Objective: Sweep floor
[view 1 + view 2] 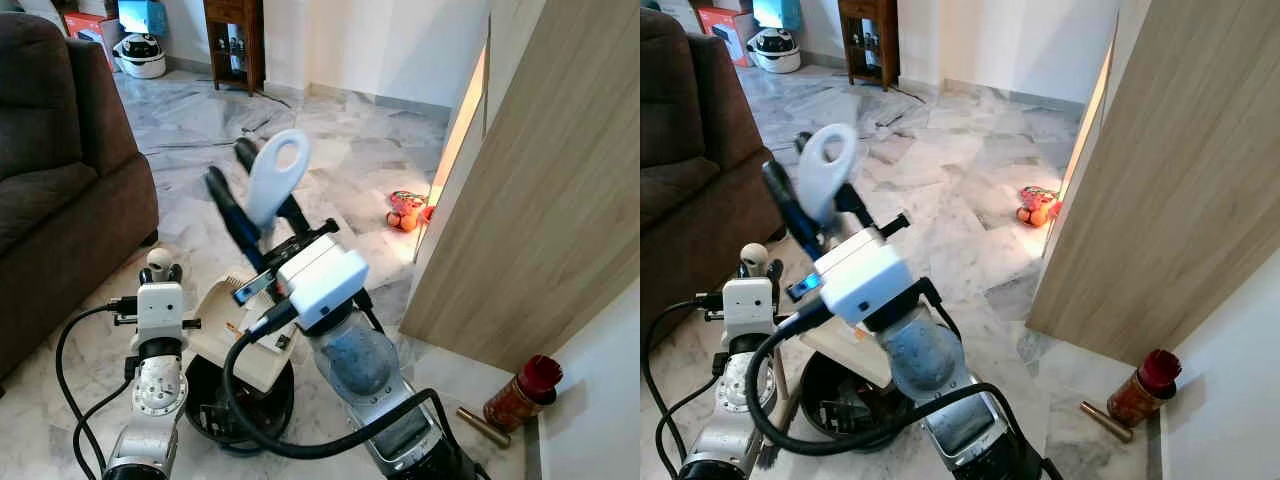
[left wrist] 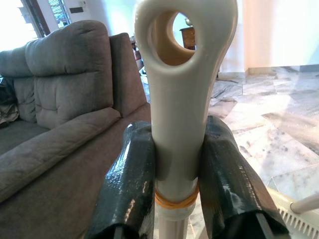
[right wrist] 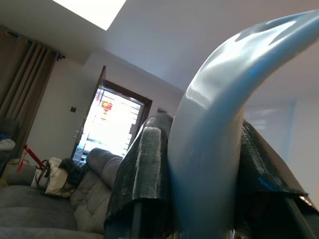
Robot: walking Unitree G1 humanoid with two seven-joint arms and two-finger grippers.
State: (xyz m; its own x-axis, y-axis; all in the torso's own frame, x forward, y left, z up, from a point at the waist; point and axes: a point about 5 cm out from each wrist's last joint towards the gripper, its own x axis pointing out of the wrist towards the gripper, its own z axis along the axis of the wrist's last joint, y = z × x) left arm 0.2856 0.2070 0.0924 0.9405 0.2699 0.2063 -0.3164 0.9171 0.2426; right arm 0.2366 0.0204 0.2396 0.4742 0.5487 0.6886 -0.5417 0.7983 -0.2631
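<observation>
Dustpan handle clamped between right gripper fingers

Floor's pale grey-veined marble tile. Sitting on it: a brown sofa on the left, a dark wooden cabinet at the far wall, some orange toy thing by the wood panel, and a reddish jar with a brass tube just beside it.

Cream broom handle; brown sofa; grey-veined white marble floor; red jar.
</observation>
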